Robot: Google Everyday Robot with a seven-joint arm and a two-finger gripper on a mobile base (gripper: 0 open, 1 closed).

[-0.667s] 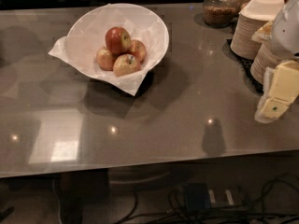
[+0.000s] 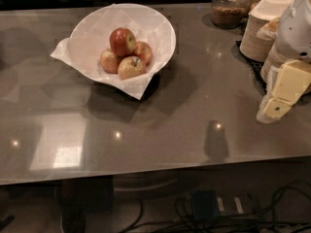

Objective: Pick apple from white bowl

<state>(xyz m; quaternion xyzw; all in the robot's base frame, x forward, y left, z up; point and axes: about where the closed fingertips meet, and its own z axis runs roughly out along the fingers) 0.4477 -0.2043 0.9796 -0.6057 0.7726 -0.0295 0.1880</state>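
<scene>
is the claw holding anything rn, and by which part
Nothing is held. The claw hangs at the right of the view, well apart from the apples, which sit in the white bowl.

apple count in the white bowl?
4, piled in the white bowl: top apple, left apple, front apple, right apple; more may hide beneath. End effector hangs at right edge.

Kitchenette counter (image 2: pixel 194 110), disposable plate stacks (image 2: pixel 253 39) beside hand (image 2: pixel 276 106)
</scene>
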